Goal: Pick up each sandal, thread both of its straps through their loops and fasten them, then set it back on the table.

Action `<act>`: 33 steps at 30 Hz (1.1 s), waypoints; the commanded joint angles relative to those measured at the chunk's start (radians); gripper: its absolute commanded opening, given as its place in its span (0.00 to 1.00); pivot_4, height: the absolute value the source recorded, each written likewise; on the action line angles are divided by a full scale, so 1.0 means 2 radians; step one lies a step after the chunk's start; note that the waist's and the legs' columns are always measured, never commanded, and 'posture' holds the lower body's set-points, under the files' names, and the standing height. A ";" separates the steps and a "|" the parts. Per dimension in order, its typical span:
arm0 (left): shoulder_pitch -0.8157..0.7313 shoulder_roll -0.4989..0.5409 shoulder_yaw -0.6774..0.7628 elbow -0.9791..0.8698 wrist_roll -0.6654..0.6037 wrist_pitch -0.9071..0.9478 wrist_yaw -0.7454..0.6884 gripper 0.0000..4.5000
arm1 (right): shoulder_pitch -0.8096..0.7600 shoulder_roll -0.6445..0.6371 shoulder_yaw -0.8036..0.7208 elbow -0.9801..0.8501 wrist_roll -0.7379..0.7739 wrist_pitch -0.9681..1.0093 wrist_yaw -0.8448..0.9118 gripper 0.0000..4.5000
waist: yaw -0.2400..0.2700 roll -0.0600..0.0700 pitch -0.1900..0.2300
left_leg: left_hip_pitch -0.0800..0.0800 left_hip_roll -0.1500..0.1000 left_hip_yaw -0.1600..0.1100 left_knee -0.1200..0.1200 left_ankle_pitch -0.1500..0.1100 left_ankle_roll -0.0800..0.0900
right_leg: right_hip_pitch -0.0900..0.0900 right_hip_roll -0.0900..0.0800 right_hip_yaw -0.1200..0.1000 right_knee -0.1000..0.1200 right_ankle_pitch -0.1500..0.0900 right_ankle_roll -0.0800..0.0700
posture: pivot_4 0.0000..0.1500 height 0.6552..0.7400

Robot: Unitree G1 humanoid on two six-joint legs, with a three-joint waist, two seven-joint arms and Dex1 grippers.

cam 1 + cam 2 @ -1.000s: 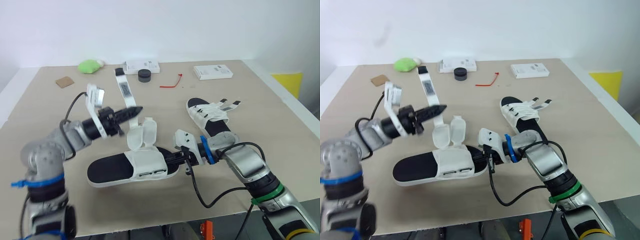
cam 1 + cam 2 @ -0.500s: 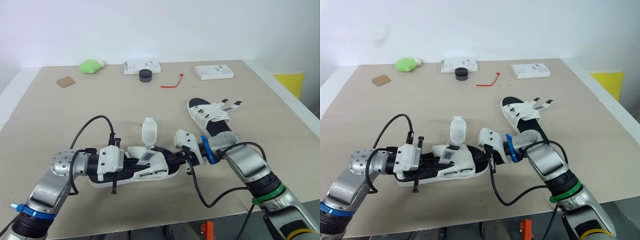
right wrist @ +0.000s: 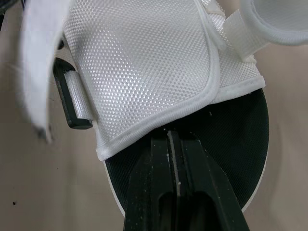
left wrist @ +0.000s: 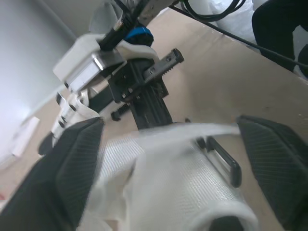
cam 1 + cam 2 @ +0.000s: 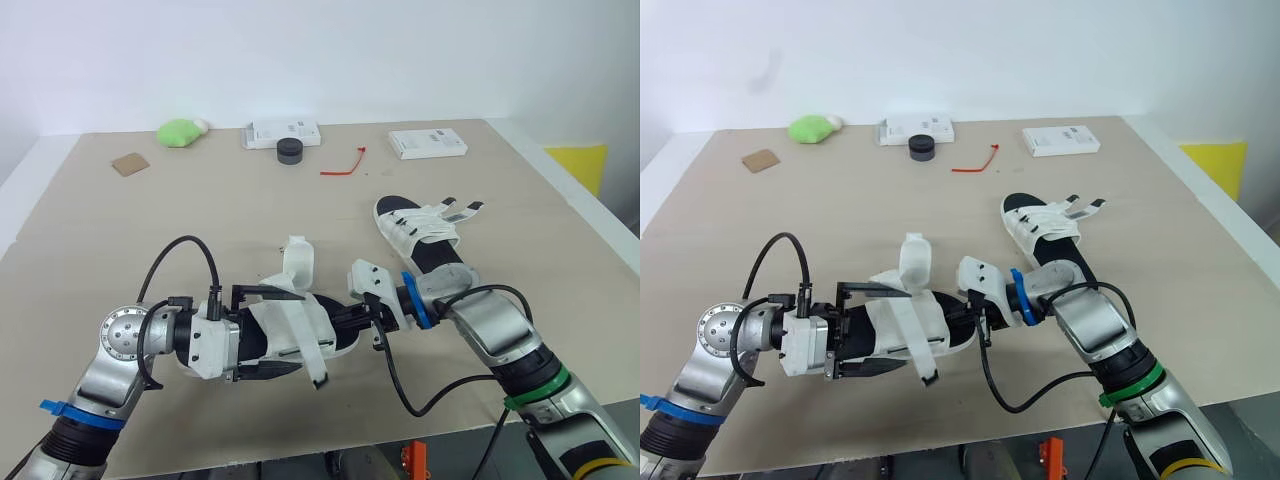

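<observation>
A white sandal with a black sole (image 5: pixel 272 322) lies on the table (image 5: pixel 120 240) in front of me. My left gripper (image 5: pixel 287 332) is open, with one finger on each side of the sandal's white upper; in its wrist view the fingers (image 4: pixel 72 163) stand wide apart. One loose strap (image 5: pixel 308 352) hangs across the upper toward the table's near edge. The other strap (image 5: pixel 297 262) stands upright. My right gripper (image 5: pixel 352 318) is shut on the sole's end (image 3: pixel 240 144). The second sandal (image 5: pixel 425 235) lies to the right, farther back, its straps spread.
Along the far edge lie a green lump (image 5: pixel 180 132), a white box (image 5: pixel 283 133), a black round cap (image 5: pixel 290 150), a red tie (image 5: pixel 345 163) and another white box (image 5: pixel 427 144). A brown card (image 5: pixel 130 164) lies far left. A yellow object (image 5: pixel 575 165) sits beyond the table's right edge.
My left gripper came down from holding a strap high above the table, laid it over the sandal's upper, and has now opened around the sandal. The right gripper kept its grip.
</observation>
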 commanded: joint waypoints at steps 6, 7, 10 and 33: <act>0.066 0.110 0.055 -0.051 -0.103 0.105 -0.049 1.00 | 0.012 -0.012 0.031 0.040 -0.027 0.007 -0.003 0.00 | -0.001 0.000 0.000 | 0.000 0.001 0.000 0.000 0.000 0.000 | -0.003 0.001 0.000 0.000 0.000 -0.001 | 1.00 1.00; 0.073 0.130 0.068 -0.062 -0.132 0.153 -0.045 1.00 | 0.011 -0.012 0.031 0.041 -0.027 0.006 -0.003 0.00 | -0.001 0.000 0.000 | 0.000 0.002 0.000 0.000 0.000 0.000 | -0.003 0.001 0.000 0.000 0.000 -0.001 | 1.00 1.00; 0.085 0.198 0.113 -0.087 -0.271 0.335 -0.020 1.00 | 0.009 -0.011 0.033 0.045 -0.027 0.004 -0.001 0.00 | -0.001 0.000 0.001 | 0.000 0.002 0.001 0.000 0.000 0.000 | -0.004 0.000 0.000 0.000 0.000 -0.001 | 1.00 1.00; 0.104 0.034 0.071 -0.145 -0.317 0.653 0.304 1.00 | 0.009 -0.014 0.042 0.027 -0.018 0.020 -0.002 0.00 | 0.004 0.002 -0.001 | 0.002 0.003 0.002 -0.001 -0.001 0.000 | -0.004 0.002 -0.001 0.000 -0.001 -0.003 | 1.00 1.00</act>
